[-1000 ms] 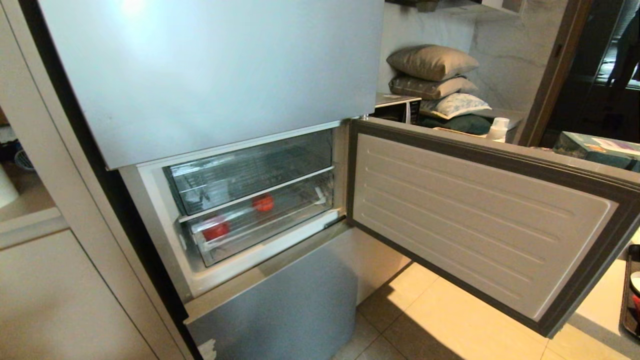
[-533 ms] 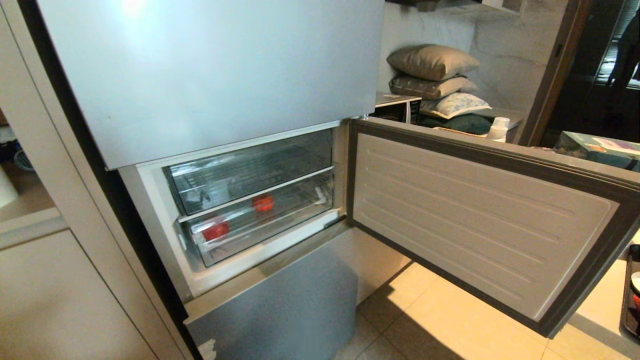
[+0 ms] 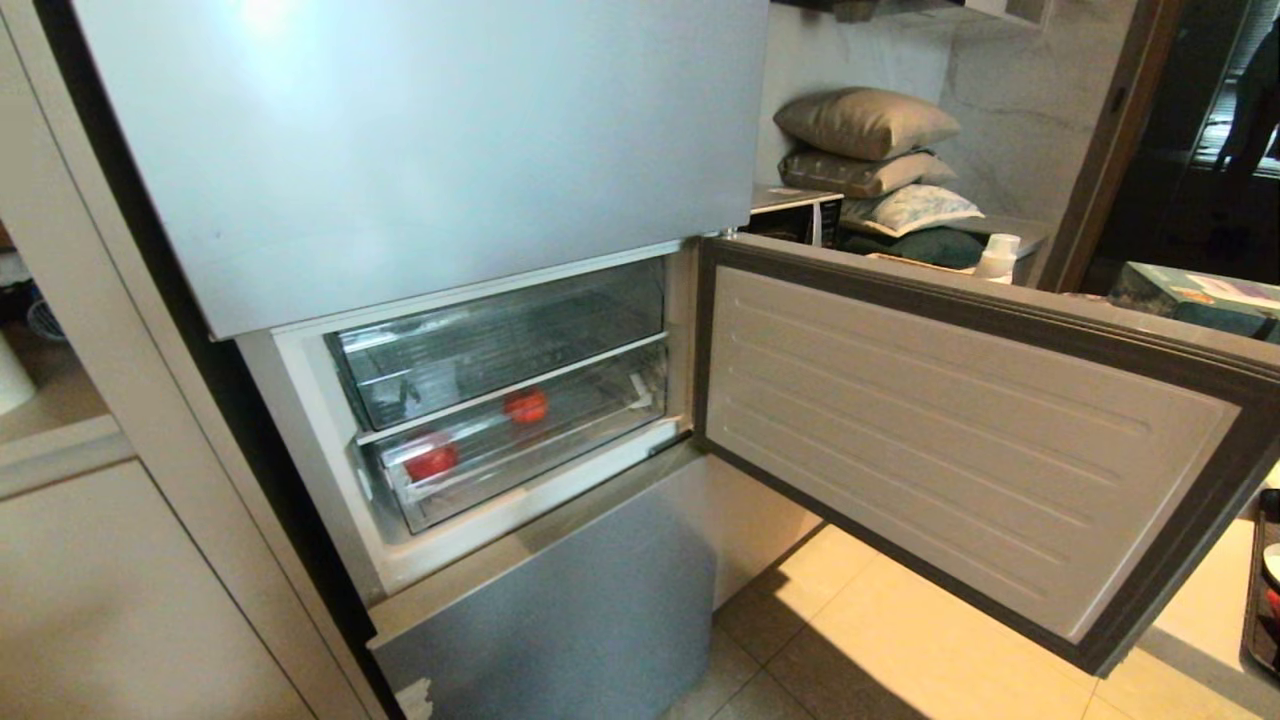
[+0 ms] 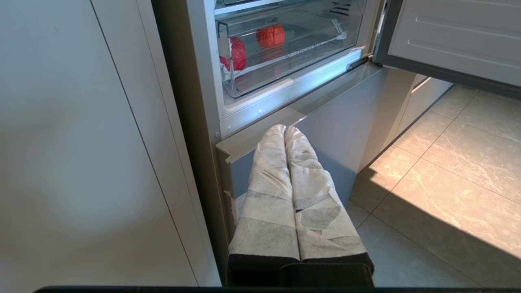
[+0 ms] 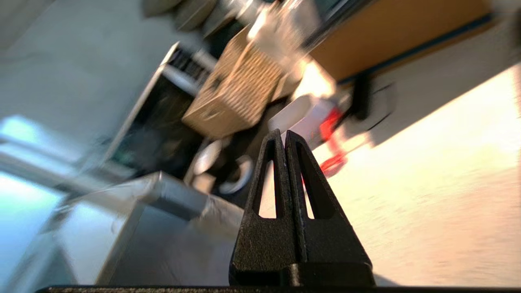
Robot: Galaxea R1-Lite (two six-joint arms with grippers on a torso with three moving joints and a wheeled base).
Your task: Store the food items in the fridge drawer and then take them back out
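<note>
In the head view, the fridge's middle compartment is seen with its door (image 3: 960,440) swung wide to the right. Two clear drawers are stacked inside; the lower one, the fridge drawer (image 3: 520,450), is pushed in. Both food items are held in it: a red packet (image 3: 431,459) toward the drawer's left front and a round red fruit (image 3: 526,405) farther back and to the right, the two kept apart. Neither arm is shown here. Pillows (image 3: 866,125) are piled beyond the door.

In the left wrist view, the left gripper (image 4: 284,129) is seen low before the panel (image 4: 346,118) under the open compartment, its cloth-wrapped fingers (image 4: 268,179) pressed together with nothing between them. The drawer (its front lettering too faint to read) is seen above, with the packet against its near corner and the fruit behind.

In the right wrist view, which is blurred, the right gripper (image 5: 284,133) is shown with its black fingers (image 5: 270,183) closed on nothing, over a sunlit countertop (image 5: 427,195) and indistinct clutter.
</note>
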